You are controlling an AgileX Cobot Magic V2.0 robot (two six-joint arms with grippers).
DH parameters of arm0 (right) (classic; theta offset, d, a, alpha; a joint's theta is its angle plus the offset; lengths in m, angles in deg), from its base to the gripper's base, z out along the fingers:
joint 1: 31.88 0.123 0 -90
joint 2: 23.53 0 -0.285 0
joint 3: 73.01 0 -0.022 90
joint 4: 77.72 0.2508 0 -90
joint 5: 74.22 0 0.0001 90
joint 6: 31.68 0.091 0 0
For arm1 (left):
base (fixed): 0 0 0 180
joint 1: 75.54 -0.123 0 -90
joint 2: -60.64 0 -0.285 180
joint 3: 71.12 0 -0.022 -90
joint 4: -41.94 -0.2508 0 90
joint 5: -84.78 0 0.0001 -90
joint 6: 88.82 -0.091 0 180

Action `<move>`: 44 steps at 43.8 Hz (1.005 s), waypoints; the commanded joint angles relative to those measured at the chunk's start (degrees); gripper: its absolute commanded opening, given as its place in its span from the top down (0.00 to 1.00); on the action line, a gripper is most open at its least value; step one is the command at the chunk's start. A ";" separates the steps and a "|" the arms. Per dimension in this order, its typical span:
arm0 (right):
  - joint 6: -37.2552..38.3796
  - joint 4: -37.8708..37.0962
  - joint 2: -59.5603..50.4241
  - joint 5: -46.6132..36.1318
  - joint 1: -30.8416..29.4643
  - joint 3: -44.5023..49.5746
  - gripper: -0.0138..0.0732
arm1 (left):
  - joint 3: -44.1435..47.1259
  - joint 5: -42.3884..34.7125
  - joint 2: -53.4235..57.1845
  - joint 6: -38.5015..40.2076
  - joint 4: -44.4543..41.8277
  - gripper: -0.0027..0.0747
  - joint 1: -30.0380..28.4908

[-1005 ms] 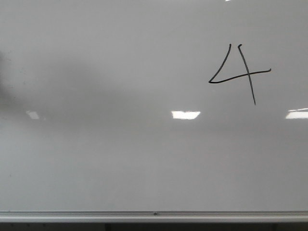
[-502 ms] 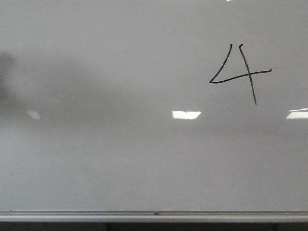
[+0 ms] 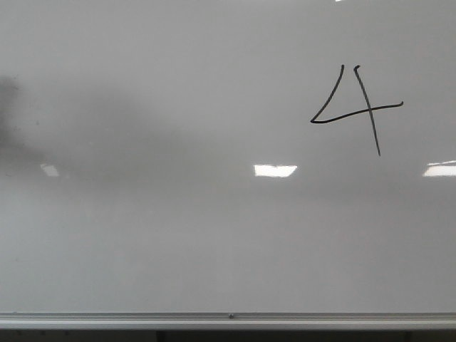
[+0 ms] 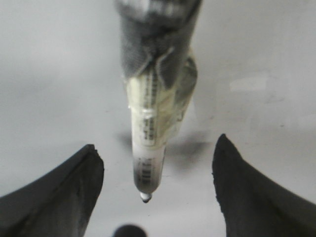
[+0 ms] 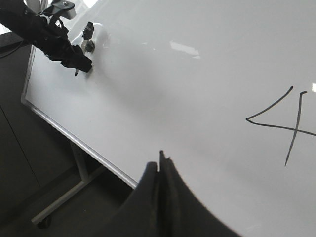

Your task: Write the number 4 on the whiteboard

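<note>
The whiteboard (image 3: 214,235) fills the front view. A thin black number 4 (image 3: 368,108) is drawn at its upper right. It also shows in the right wrist view (image 5: 295,129). In the left wrist view my left gripper (image 4: 157,141) is open, its two black fingers (image 4: 64,192) spread wide. A taped white marker (image 4: 148,163) hangs between them without touching either, its tip just off the board. My right gripper (image 5: 161,158) is shut and empty, held off the board below and left of the 4. The left arm (image 5: 49,37) shows near the board's far left.
A silver frame rail (image 3: 228,318) runs along the board's bottom edge. Bright rectangular light reflections (image 3: 275,170) lie on the board. A dim shadow (image 3: 8,107) sits at its left edge. The board's stand leg (image 5: 64,192) and dark floor show below.
The dim shadow at the board's left edge has grown slightly. The number 4 is unchanged.
</note>
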 commanded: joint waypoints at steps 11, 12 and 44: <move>0.01 1.51 0.36 -3.16 -0.30 -1.56 0.91 | 6.73 -1.42 23.76 0.19 -0.98 0.37 0.30; 0.01 1.51 0.36 -3.16 -0.30 -1.56 0.91 | 7.38 -1.48 25.28 0.19 -0.87 0.37 0.30; 0.01 1.51 0.36 -3.11 -0.30 -1.56 0.91 | 25.96 -0.12 75.00 0.19 1.80 0.99 0.30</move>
